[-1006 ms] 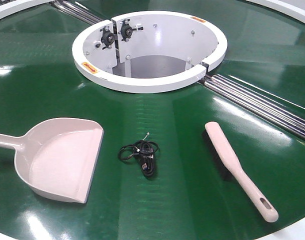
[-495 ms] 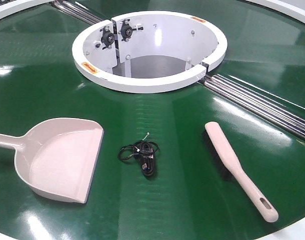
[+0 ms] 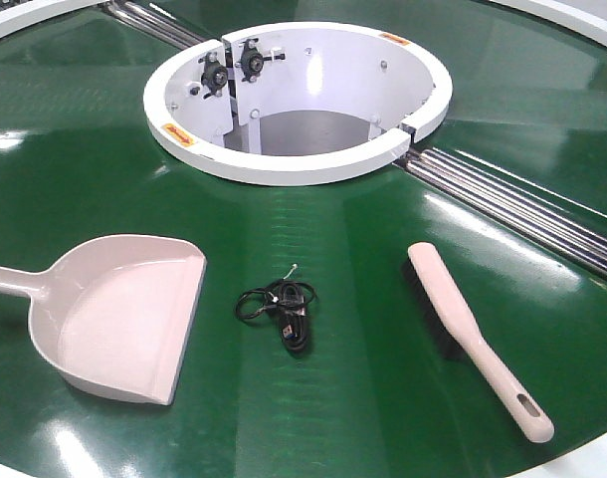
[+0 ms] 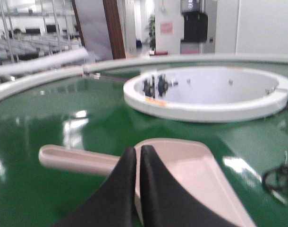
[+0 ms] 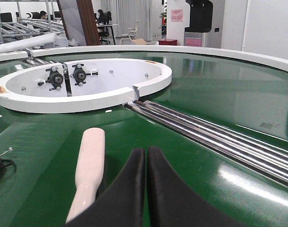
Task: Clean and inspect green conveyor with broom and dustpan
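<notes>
Left pincer (image 4: 138,151), right pincer (image 5: 146,152): closed, empty.

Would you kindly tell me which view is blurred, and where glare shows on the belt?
Left wrist view: soft throughout, dustpan and white hub smeared, glare on the green conveyor. Right wrist view: sharp, bright streaks along the rollers. Front view: sharp, pale reflections across the belt.

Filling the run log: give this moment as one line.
left gripper shut, empty | right gripper shut, empty | dustpan, broom flat on conveyor | cable between them

Industrial hall, green conveyor (image 3: 363,249), metal racking (image 5: 16,28)
</notes>
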Motion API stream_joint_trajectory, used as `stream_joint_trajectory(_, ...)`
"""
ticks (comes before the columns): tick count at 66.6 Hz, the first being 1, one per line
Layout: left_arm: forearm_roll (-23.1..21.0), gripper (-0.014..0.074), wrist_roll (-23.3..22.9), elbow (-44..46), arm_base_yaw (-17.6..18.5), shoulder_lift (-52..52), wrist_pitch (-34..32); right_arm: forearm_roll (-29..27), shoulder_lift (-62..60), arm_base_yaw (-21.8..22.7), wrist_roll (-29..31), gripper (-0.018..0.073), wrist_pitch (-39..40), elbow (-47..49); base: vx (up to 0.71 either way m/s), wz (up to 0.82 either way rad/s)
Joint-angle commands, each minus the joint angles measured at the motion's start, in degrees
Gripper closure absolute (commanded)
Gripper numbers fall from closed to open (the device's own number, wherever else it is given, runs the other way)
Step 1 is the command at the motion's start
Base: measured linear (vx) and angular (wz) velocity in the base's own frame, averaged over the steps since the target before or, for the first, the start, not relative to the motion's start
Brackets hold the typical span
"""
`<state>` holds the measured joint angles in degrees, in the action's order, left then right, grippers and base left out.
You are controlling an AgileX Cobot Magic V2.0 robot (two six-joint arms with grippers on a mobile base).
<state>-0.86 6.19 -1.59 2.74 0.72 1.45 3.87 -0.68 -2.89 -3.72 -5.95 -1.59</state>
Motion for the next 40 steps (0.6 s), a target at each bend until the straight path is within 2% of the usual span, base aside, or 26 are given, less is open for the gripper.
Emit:
stream_joint_trajectory(1, -0.62, 0.0603, -0.65, 2.26, -0.21, 0.72, -9.90, 0.43, -0.59, -0.08, 0.55, 0.0568, 4.42, -0.22, 0.00, 0.00)
stream_joint_trajectory(5, -0.63, 0.0603, -2.00, 5.47, -0.21, 0.45, -9.56, 0.43, -0.59, -0.08, 0.55, 0.0568, 4.42, -0.22, 0.00, 0.00)
stream_joint_trajectory(9, -0.53, 0.0603, -2.07, 10.87, -0.21, -1.33, -6.51, 0.43, -0.59, -0.08, 0.55, 0.0568, 4.42, -0.22, 0.00, 0.00)
stream_joint_trajectory(15, -0.48, 0.0603, -1.89, 17.87, -0.21, -5.81, 0.71, 0.43, -0.59, -0.08, 0.55, 0.0568, 4.42, -0.22, 0.00, 0.00)
stream_joint_trajectory(29, 0.00, 0.0603, -1.89, 31.60, -0.21, -23.39, 17.98, 0.43, -0.59, -0.08, 0.55, 0.0568, 4.42, -0.22, 0.00, 0.00)
stream_joint_trajectory(35, -0.06, 0.0603, -1.89, 34.20, -0.21, -29.15, 21.64, 0.43, -0.59, -0.08, 0.55, 0.0568, 4.42, -0.22, 0.00, 0.00)
stream_joint_trajectory(40, -0.12, 0.0603, -1.89, 34.44, -0.21, -32.36, 22.09, 0.43, -0.59, -0.08, 0.55, 0.0568, 4.42, -0.22, 0.00, 0.00)
